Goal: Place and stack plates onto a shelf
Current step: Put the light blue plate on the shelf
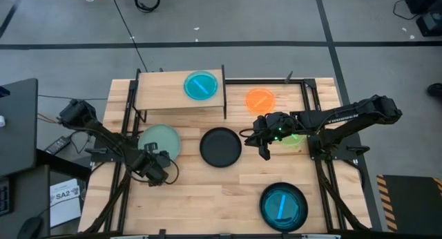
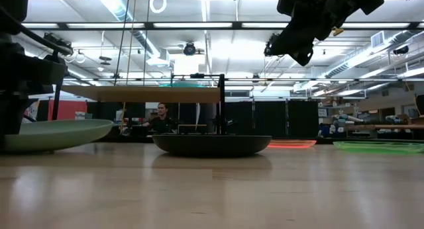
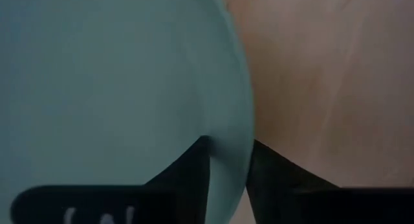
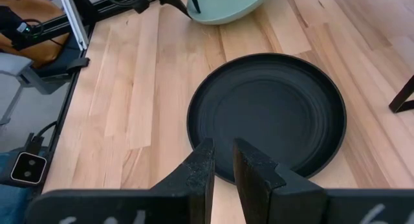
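Wooden tabletop in a large hall; shelf at the far edge with a blue plate on top; left gripper closing on the rim of the mint plate; right gripper above the black plate, fingers narrowly apart, holding nothing

I see a grey floor crossed by dark tape lines, ceiling strip lights, and a person seated far back.
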`<state>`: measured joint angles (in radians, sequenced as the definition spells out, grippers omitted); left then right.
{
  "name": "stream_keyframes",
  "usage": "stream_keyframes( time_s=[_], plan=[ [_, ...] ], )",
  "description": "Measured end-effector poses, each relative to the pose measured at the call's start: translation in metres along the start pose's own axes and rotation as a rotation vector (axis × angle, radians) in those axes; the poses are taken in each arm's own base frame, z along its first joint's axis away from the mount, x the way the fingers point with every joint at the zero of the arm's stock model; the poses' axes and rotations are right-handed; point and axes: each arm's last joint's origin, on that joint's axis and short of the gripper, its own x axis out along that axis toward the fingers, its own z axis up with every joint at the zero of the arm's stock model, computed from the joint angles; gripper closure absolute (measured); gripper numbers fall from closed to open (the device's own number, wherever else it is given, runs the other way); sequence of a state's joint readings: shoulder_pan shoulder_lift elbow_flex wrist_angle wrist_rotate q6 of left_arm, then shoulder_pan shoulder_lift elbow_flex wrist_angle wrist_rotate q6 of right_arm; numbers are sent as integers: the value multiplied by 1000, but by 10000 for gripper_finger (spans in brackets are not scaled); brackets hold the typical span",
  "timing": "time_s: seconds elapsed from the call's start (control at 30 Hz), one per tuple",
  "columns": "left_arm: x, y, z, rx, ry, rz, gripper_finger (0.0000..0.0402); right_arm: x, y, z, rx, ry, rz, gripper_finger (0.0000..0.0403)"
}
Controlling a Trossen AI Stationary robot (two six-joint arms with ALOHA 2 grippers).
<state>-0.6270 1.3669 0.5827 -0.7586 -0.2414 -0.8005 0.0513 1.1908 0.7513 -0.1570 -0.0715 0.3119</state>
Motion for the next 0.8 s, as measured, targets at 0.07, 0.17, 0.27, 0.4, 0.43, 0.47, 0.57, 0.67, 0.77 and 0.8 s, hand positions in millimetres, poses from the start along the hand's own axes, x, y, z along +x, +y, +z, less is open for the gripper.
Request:
stream_keyframes(
  time_s=[0.07, 0.17, 0.27, 0.4, 0.43, 0.47, 0.57, 0.67, 0.77, 0.8],
  plan=[
    [0, 0, 0, 0, -1, -1, 328, 0, 0, 0, 0, 0, 0, 341],
    [-2, 0, 1, 1, -2, 1, 344, 0, 0, 0, 0, 0, 0, 341],
    [-7, -1, 4, 6, 14, 9, 358, 0, 0, 0, 0, 0, 1, 341],
    [-19, -3, 9, 11, 31, 15, 375, 0, 0, 0, 0, 0, 1, 341],
    [-22, -4, 11, 11, 31, 16, 379, 0, 0, 0, 0, 0, 1, 341],
    [-25, -5, 13, 11, 30, 15, 381, 0, 0, 0, 0, 0, 0, 341],
    [-35, -7, 18, 7, 30, 7, 385, 0, 0, 0, 0, 0, 0, 341],
    [-44, -9, 23, 3, 23, -7, 385, 0, 0, 0, 0, 0, 0, 341],
    [-53, -11, 28, -2, 10, -20, 386, 0, 0, 0, 0, 0, 1, 341],
    [-56, -12, 30, -3, 4, -24, 386, 0, 0, 0, 0, 0, 0, 341]
  ],
)
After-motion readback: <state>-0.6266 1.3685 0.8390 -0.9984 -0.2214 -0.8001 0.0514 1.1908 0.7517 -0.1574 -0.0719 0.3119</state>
